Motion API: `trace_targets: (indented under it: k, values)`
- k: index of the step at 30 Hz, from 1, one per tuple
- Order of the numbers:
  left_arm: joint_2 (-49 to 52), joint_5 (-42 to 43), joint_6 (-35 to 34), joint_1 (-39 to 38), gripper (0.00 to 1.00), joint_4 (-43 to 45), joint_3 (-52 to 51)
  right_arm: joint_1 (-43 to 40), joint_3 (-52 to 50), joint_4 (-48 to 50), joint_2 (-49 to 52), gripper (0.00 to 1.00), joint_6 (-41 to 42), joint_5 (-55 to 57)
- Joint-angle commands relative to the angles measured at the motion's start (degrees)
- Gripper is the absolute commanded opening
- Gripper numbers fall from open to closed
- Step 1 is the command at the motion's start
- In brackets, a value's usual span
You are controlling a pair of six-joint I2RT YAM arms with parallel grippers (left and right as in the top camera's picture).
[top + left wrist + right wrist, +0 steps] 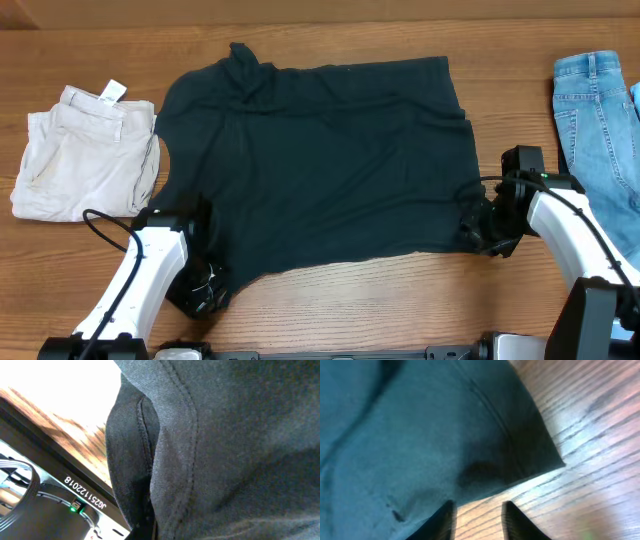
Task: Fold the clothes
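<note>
**Position.** The T-shirt (pixel 320 160) lies spread across the middle of the wooden surface (pixel 400 310), plain dark side up, with a rumpled peak at its far left corner. The beige shorts (pixel 80 150) sit just beside its left edge. The jeans (pixel 590 110) lie well apart on the right.

**Fingers.**
- The left fingers (pixel 205 288) are at the near left corner of the shirt and fully closed. In the left wrist view a pinched fold of stitched hem fills the frame, so they appear to have the cloth.
- The right fingers (pixel 478 232) are at the near right corner. In the right wrist view they stand partly apart, with bare wood and the shirt's edge in the gap. Nothing looks clamped there yet.

**Handling.**
- The fabric looks like a light, limp knit with no stiffness of its own.
- Expect any lifted part to sag and drape between the two holds, and the trailing part to drag on the wood rather than slide freely.
- It is not fragile, so a firm pinch should do no harm.

**Where to grip.**
- Take hold at the near corners, on the stitched hem, where the cloth is doubled and least likely to slip out.
- Catch both layers. A pinch on the top layer alone would probably peel it away from the lower one.
- Matching holds on the left and right should keep the fold line straight.
</note>
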Motion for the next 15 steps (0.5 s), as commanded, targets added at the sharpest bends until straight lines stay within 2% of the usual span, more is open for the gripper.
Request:
trace_targets:
  k: [1, 5, 9, 10, 11, 13, 15]
  values:
    - [-0.76, -0.04, 0.63, 0.44, 0.04, -0.17, 0.02, -0.09, -5.51, 1.73, 0.24, 0.56, 1.62, -4.24]
    - [-0.76, -0.68, 0.63, 0.44, 0.04, 0.11, 0.0, -0.09, -8.87, 5.57, 0.24, 0.64, 3.04, -3.37]
    - [-0.76, -1.14, 0.83, 0.44, 0.04, 0.15, 0.02, -0.11, -8.87, 8.66, 0.24, 0.63, 3.74, 0.28]
    - [-0.76, -1.14, 0.83, 0.44, 0.04, 0.15, 0.0, -0.15, -8.87, 9.81, 0.24, 0.58, 5.18, 3.65]
    - [-0.76, -1.14, 1.05, 0.44, 0.04, 0.13, 0.0, -0.15, -8.87, 10.47, 0.24, 0.46, 6.29, 7.04]
    - [-0.76, -1.16, 1.68, 0.44, 0.04, 0.11, 0.0, -0.15, -8.87, 11.41, 0.24, 0.34, 6.4, 9.7]
    - [-0.76, -1.46, 1.7, 0.44, 0.04, -0.11, 0.02, -0.15, -8.85, 11.87, 0.24, 0.09, 6.43, 11.78]
